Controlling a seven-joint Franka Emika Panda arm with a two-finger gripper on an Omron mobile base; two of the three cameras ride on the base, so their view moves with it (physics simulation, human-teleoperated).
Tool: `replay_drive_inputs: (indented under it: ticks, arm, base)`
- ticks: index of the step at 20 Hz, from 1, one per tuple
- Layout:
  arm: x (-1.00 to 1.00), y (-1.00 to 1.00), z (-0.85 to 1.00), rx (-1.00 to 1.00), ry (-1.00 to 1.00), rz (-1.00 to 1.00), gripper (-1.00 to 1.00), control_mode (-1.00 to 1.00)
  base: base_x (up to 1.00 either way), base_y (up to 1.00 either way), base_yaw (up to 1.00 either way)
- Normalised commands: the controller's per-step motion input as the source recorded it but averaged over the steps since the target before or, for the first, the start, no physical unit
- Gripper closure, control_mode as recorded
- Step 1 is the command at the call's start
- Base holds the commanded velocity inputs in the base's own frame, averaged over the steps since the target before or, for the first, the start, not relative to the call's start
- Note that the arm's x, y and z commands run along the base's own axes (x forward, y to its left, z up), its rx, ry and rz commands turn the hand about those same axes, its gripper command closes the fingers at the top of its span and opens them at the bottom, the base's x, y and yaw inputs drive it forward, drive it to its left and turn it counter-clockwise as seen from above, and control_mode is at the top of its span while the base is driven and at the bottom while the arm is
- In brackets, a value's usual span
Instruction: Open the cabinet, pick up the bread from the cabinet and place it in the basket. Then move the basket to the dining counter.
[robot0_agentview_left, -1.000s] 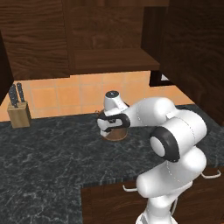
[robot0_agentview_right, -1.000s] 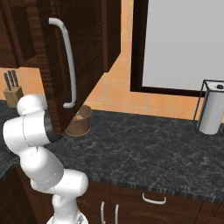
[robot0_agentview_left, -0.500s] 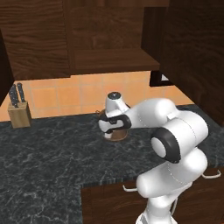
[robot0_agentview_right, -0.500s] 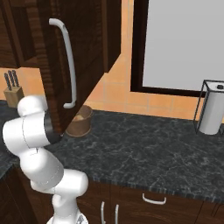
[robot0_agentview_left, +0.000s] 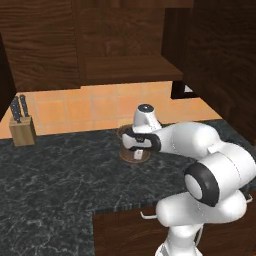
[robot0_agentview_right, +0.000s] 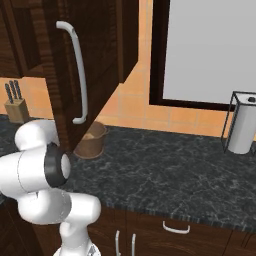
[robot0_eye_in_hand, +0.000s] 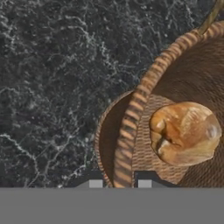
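The brown woven basket stands on the black counter under the open cabinet. The golden-tan bread lies inside the basket, on its woven bottom. My gripper points down at the basket's near side, shut on the rim, with one fingertip inside the wall and one outside. In the left base view the gripper sits on the basket's top. In the right base view the basket shows behind the swung-out cabinet door with its long silver handle.
A knife block stands at the counter's back left. A paper towel holder stands at the far right. The black marbled counter spreads out in front of the basket. The open door hangs just above and in front of the basket.
The jaws have closed from wide open onto the basket's rim. The arm has moved right and down, and the basket has stayed where it was.
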Motion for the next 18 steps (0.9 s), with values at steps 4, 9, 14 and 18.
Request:
replay_drive_inputs:
  ticks: [4, 9, 14, 18]
  arm:
    - [-1.00, -0.01, 0.57, 0.00, -0.23, 0.18, 1.00, -1.00]
    - [-0.81, 0.24, 0.85, -0.10, -0.29, 0.10, 1.00, -1.00]
    - [-0.92, 0.04, 0.91, 0.00, -0.02, 0.00, 1.00, -1.00]
    - [-0.83, 0.00, 0.63, 0.00, 0.03, 0.00, 1.00, -1.00]
  base:
    - [0.00, 0.00, 0.00]
    - [0.00, 0.00, 0.00]
    - [0.00, 0.00, 0.00]
    - [0.00, 0.00, 0.00]
